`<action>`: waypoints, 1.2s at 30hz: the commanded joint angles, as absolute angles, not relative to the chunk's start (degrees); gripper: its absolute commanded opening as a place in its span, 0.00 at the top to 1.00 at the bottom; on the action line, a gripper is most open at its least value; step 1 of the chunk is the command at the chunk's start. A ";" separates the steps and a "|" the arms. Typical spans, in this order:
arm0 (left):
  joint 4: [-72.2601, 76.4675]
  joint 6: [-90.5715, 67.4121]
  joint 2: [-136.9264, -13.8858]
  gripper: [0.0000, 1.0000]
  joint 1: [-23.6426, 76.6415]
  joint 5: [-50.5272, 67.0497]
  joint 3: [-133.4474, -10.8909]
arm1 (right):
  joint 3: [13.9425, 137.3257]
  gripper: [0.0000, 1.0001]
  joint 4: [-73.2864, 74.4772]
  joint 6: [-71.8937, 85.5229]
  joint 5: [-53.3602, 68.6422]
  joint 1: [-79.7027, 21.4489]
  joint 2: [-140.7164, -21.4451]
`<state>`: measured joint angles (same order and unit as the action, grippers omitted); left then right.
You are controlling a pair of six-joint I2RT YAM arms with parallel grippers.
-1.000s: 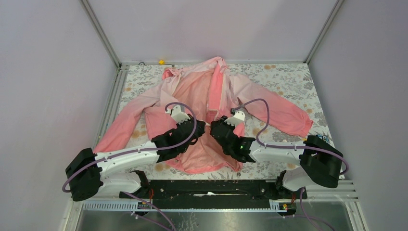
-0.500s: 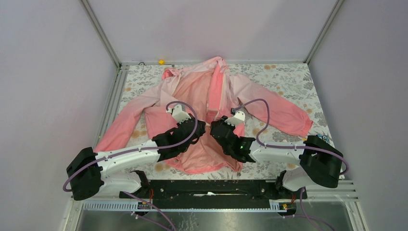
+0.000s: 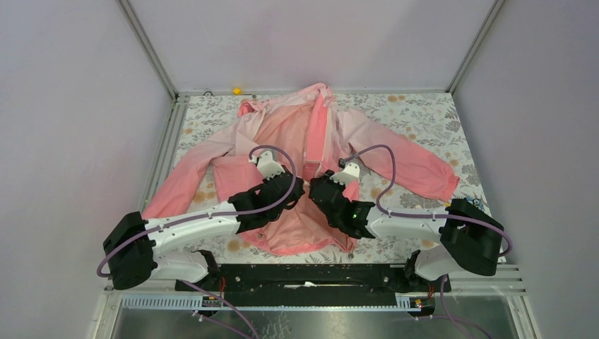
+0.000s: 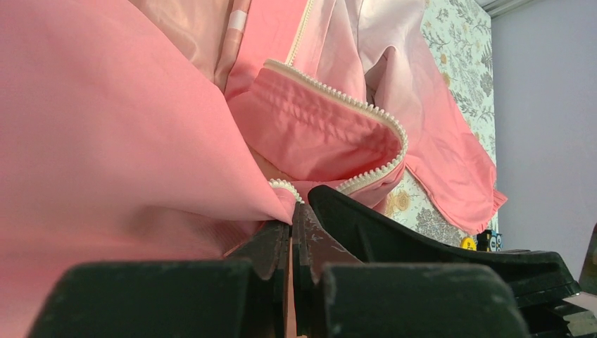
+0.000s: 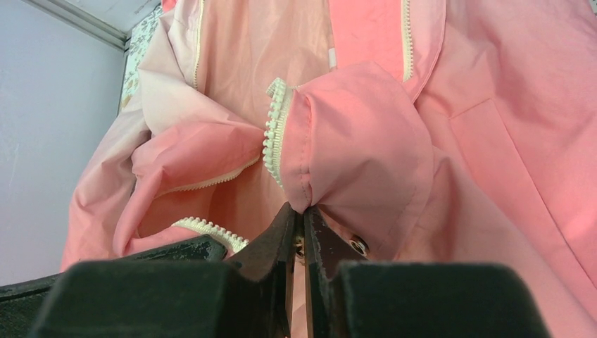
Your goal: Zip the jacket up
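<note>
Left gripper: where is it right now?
In the top view, the left gripper sits over the middle of the jacket, just left of the right gripper, shut on fabric by the zipper.

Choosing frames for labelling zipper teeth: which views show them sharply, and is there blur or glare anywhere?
Left wrist: zipper teeth crisp, near fabric fold at left soft. Right wrist: teeth crisp too, no glare. Top external: even light, no glare, but teeth on the jacket too small to resolve.
</note>
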<state>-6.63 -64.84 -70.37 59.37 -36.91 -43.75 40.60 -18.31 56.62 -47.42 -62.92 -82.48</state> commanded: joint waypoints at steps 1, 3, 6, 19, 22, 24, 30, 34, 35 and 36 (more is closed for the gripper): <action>-7.18 -64.96 -71.91 1.00 59.77 -37.13 -47.45 | 41.84 1.00 -20.62 55.46 -50.84 -63.55 -80.85; -7.18 -64.95 -72.28 1.00 59.77 -36.77 -47.59 | 41.88 1.00 -20.64 54.92 -50.89 -63.63 -80.58; -6.86 -64.83 -72.66 1.00 59.77 -36.26 -47.81 | 41.67 1.00 -21.12 53.92 -50.48 -63.73 -80.31; -2.50 -61.41 -71.90 1.00 60.62 -34.65 -46.29 | 42.12 1.00 -21.00 52.11 -49.61 -63.72 -78.90; -4.31 -62.19 -71.96 1.00 61.35 -36.45 -46.69 | 43.46 1.00 -18.83 53.21 -50.17 -63.74 -79.64; -4.23 -62.45 -71.66 1.00 61.73 -37.22 -46.39 | 43.99 1.00 -17.79 53.86 -50.40 -63.72 -79.90; -3.28 -61.03 -70.60 0.91 61.72 -35.71 -45.17 | 45.42 1.00 -13.80 57.51 -50.15 -63.72 -81.34; -0.88 -59.90 -66.71 0.64 61.42 -34.41 -42.04 | 44.31 1.00 -14.86 58.85 -50.15 -63.72 -80.92; -0.44 -59.71 -65.76 0.59 61.17 -33.76 -41.33 | 44.07 1.00 -14.93 58.88 -50.30 -63.76 -80.80; -0.40 -59.54 -64.87 0.56 60.83 -33.09 -40.93 | 44.10 1.00 -14.82 58.91 -50.43 -63.77 -80.78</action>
<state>-4.93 -61.08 -69.56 61.23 -35.51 -42.83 42.81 -13.45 56.27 -47.48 -63.00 -81.17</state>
